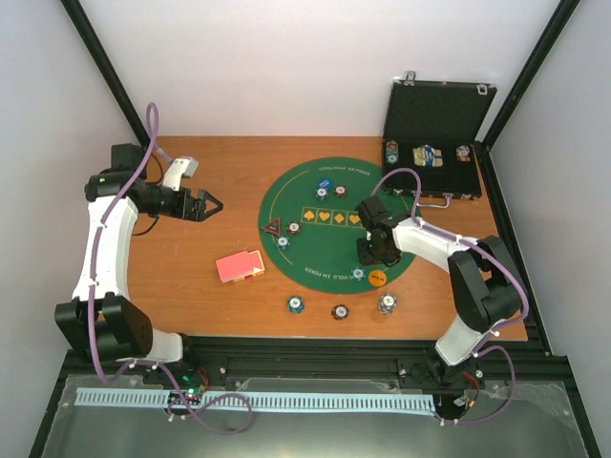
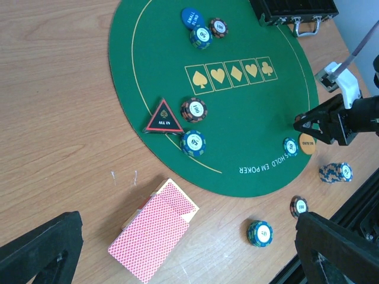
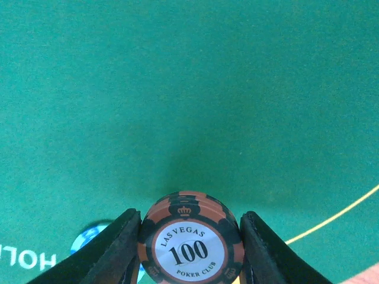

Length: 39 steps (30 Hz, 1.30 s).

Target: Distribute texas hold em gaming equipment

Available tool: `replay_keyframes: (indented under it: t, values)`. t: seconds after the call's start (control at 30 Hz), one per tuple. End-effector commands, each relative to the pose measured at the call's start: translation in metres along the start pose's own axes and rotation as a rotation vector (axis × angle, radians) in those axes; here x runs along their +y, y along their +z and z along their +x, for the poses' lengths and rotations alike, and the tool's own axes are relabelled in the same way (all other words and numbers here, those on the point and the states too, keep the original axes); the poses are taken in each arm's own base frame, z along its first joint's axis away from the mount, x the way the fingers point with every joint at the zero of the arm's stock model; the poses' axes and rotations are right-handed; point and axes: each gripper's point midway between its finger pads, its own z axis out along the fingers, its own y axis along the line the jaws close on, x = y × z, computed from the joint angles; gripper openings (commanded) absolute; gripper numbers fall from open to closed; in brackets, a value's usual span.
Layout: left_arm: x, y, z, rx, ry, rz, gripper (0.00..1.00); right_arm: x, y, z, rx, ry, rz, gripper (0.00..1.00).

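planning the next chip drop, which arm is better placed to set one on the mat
Right arm: its jaws hold a 100 chip over the green mat; the left arm has open, empty jaws off over the table.

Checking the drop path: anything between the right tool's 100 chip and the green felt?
Nothing visible. The right tool grips the 100 chip by its edges over bare green felt. Only a blue chip lies off to the side by one finger, not under it.
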Motion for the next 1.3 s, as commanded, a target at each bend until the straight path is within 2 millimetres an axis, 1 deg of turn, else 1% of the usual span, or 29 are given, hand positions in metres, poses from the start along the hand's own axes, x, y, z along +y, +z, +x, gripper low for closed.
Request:
replay_keyframes:
  t: [0.0, 0.13, 0.33, 0.43, 0.5, 0.57, 0.67, 0.73, 0.8, 0.9, 0.97, 1.03, 1.1, 1.2, 1.23, 1.27]
  values:
    - [-0.003, -0.008, -0.010, -0.022, 0.027, -0.007, 1.00, -0.008, 0.014, -0.005, 0.000, -0.005, 0.003, 0.38]
    - [-0.001, -0.007, -0.009, -0.017, 0.026, -0.010, 1.00, -0.012, 0.022, -0.005, 0.009, 0.009, 0.001, 0.38]
    - [-0.001, -0.007, -0.010, -0.019, 0.024, -0.007, 1.00, -0.011, 0.032, -0.001, 0.029, 0.020, -0.007, 0.38]
    - [-0.001, -0.007, -0.011, -0.018, 0.026, -0.009, 1.00, -0.013, 0.036, 0.004, 0.044, 0.026, -0.001, 0.40]
    - [-0.001, -0.007, -0.011, -0.019, 0.026, -0.008, 1.00, -0.016, 0.036, 0.006, 0.047, 0.036, 0.015, 0.45]
    - [-0.001, -0.007, -0.011, -0.019, 0.027, -0.006, 1.00, -0.019, 0.034, 0.009, 0.049, 0.048, 0.029, 0.48]
    - [-0.001, -0.006, -0.011, -0.018, 0.024, -0.003, 1.00, -0.021, 0.027, 0.009, 0.040, 0.065, 0.033, 0.52]
    - [-0.001, -0.006, -0.010, -0.017, 0.021, -0.001, 1.00, -0.023, 0.022, 0.010, 0.035, 0.075, 0.042, 0.59]
    - [-0.003, -0.007, -0.010, -0.018, 0.026, 0.001, 1.00, -0.024, 0.013, 0.007, 0.018, 0.079, 0.048, 0.64]
    - [-0.003, -0.008, -0.011, -0.018, 0.028, 0.000, 1.00, -0.028, -0.008, 0.002, -0.025, 0.091, 0.064, 0.71]
    - [-0.004, -0.009, -0.012, -0.021, 0.031, 0.000, 1.00, -0.029, -0.024, 0.001, -0.050, 0.097, 0.071, 0.73]
    - [-0.005, -0.010, -0.013, -0.024, 0.032, 0.002, 1.00, -0.029, -0.036, 0.009, -0.054, 0.103, 0.075, 0.75]
    - [-0.006, -0.010, -0.014, -0.028, 0.028, 0.008, 1.00, -0.028, -0.045, 0.022, -0.050, 0.125, 0.068, 0.81]
    - [-0.007, -0.010, -0.016, -0.033, 0.028, 0.014, 1.00, -0.027, -0.052, 0.047, -0.024, 0.156, 0.045, 0.86]
    - [-0.007, -0.010, -0.016, -0.032, 0.027, 0.013, 1.00, -0.026, -0.055, 0.053, -0.024, 0.162, 0.037, 0.87]
    - [-0.007, -0.010, -0.016, -0.032, 0.027, 0.013, 1.00, -0.021, -0.061, 0.054, -0.037, 0.155, 0.030, 0.89]
